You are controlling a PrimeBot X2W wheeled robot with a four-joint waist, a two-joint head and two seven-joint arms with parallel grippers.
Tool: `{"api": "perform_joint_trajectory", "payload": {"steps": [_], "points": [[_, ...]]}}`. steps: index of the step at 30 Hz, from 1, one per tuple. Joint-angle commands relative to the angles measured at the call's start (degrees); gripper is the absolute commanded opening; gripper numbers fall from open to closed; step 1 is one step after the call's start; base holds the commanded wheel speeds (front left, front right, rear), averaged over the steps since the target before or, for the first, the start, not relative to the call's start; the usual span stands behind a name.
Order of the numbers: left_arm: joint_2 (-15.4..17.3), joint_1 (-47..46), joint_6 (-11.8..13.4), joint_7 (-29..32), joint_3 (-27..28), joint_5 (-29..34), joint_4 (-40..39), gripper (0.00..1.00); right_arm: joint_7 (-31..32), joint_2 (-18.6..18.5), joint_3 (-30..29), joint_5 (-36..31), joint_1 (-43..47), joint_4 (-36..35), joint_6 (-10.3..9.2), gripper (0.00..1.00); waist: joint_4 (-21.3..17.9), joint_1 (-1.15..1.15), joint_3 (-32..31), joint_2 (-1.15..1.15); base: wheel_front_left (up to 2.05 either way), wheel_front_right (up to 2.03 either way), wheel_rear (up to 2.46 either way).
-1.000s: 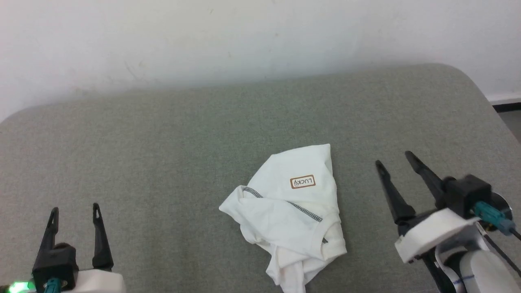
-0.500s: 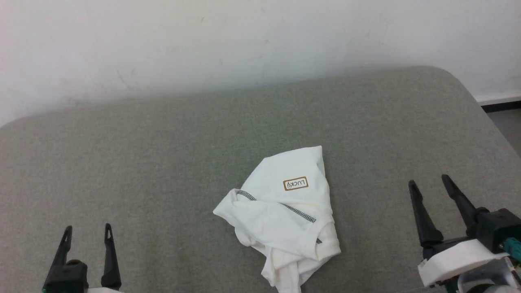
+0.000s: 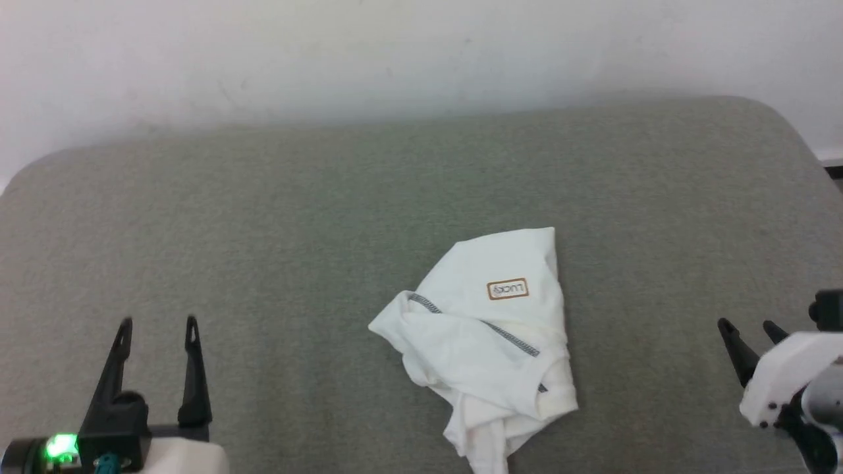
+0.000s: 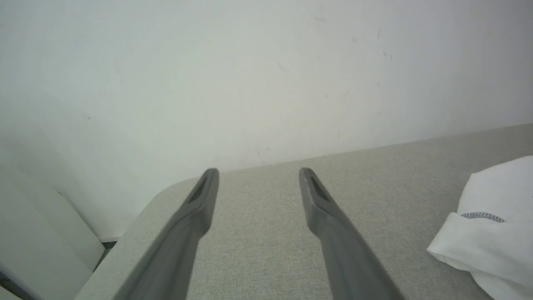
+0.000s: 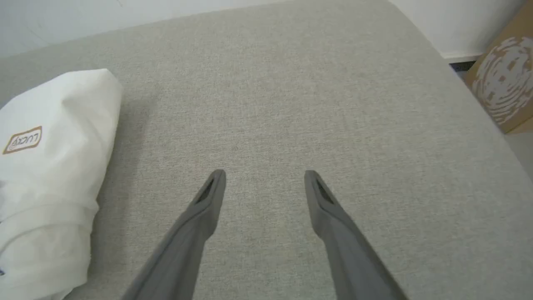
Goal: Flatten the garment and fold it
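While both are spread wide with nothing held, the left gripper (image 3: 158,322) is seen at the near left of the grey-green worktop (image 3: 296,217) and the right gripper (image 3: 747,324) at the near right. Between them, well apart from both, the garment (image 3: 487,349) is seen crumpled, logo patch (image 3: 508,289) turned up.

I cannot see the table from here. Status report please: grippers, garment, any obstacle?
Left gripper open, empty. Right gripper open, empty. Garment crumpled on grey surface, untouched, between both. No obstacle seen.
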Motion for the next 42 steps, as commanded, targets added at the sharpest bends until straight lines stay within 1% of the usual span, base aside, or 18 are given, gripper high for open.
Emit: {"api": "perform_joint_trajectory", "payload": {"steps": [1,3,8,12,16,21,25,26,27,28,29,31,33,36,39,42], "points": [[-0.09,-1.2,-0.34,-0.59,0.14,0.27,0.05,1.0,0.88,0.16,0.19,0.62,-1.47,0.41,-0.04,1.0,2.36,0.0,1.36,0.0,0.0,0.0,0.0],[-0.39,-2.6,-0.75,-1.61,0.4,1.01,0.25,1.0,4.52,-0.22,1.09,2.58,-4.01,2.66,-0.04,1.0,3.9,0.0,1.95,0.0,0.0,0.0,0.0],[-1.75,-4.94,-1.74,-2.58,1.18,2.57,1.42,1.0,14.03,0.83,4.41,7.52,-9.8,6.55,-0.04,1.0,6.99,0.0,2.98,0.0,0.0,0.0,0.0],[-3.35,-6.47,-2.86,-2.67,1.82,3.72,1.29,1.0,18.49,0.74,8.36,10.77,-13.84,8.64,-0.04,1.0,9.05,0.0,4.23,0.0,0.0,0.0,0.0],[-5.11,-7.43,-4.03,-2.68,2.33,5.18,1.13,1.0,23.08,0.89,11.38,13.92,-16.75,12.98,-0.04,1.0,10.85,0.0,5.55,0.0,0.0,0.0,0.0],[-7.49,-8.14,-5.32,-2.69,3.06,6.52,1.42,1.0,26.82,1.93,13.9,15.31,-19.09,20.12,-0.04,1.0,12.29,0.0,7.46,0.0,0.0,0.0,0.0],[-9.02,-8.11,-6.21,-2.69,4.17,7.27,2.01,1.0,30.39,2.85,15.83,13.13,-19.91,26.97,-0.04,1.0,12.61,0.0,8.19,0.0,0.0,0.0,0.0],[-9.31,-8.09,-6.46,-2.69,4.43,7.48,2.14,1.0,31.2,3.1,16.36,12.4,-20.14,28.24,-0.04,0.67,12.65,0.0,8.27,0.0,0.0,0.0,0.0],[-9.58,-8.06,-6.69,-2.69,4.71,7.66,2.28,1.0,31.85,3.43,16.52,11.91,-20.4,29.41,-0.04,0.39,12.64,0.0,8.27,0.0,0.0,0.0,0.0],[-9.8,-7.98,-6.9,-2.69,5.01,7.86,2.46,1.0,32.55,3.9,16.58,11.65,-20.71,30.46,-0.04,0.06,12.58,0.0,8.19,0.0,0.0,0.0,0.0],[-9.99,-7.86,-7.09,-2.69,5.32,8.04,2.63,1.0,33.01,4.34,17.01,11.37,-21.13,30.94,-0.04,0.0,12.48,0.0,8.1,0.0,0.0,0.0,0.0],[-10.27,-7.49,-7.44,-2.69,5.91,8.39,3.08,1.0,33.2,5.15,17.79,11.25,-22.05,31.07,-0.04,0.0,12.13,0.0,7.49,0.0,0.0,0.0,0.0],[-10.34,-7.02,-7.81,-2.69,6.41,8.79,3.59,1.0,32.41,5.43,19.23,11.63,-23.01,29.69,-0.04,0.0,11.71,0.0,6.69,0.0,0.0,0.0,0.0],[-10.23,-6.46,-8.37,-2.69,6.85,9.55,4.04,1.0,31.22,4.79,22.79,12.72,-24.42,25.93,-0.04,0.0,11.02,0.0,5.08,0.0,0.0,0.0,0.0],[-10.05,-5.97,-8.75,-2.7,7.22,10.27,4.25,1.0,29.67,2.42,28.22,13.81,-25.56,20.5,-0.04,0.0,10.14,0.0,3.26,0.0,0.0,0.0,0.0],[-10.1,-5.35,-8.93,-2.7,7.62,10.65,4.18,1.0,29.43,-1.4,34.8,14.21,-26.65,15.17,-0.04,0.0,8.56,0.0,1.86,0.0,0.0,0.0,0.0]]}}
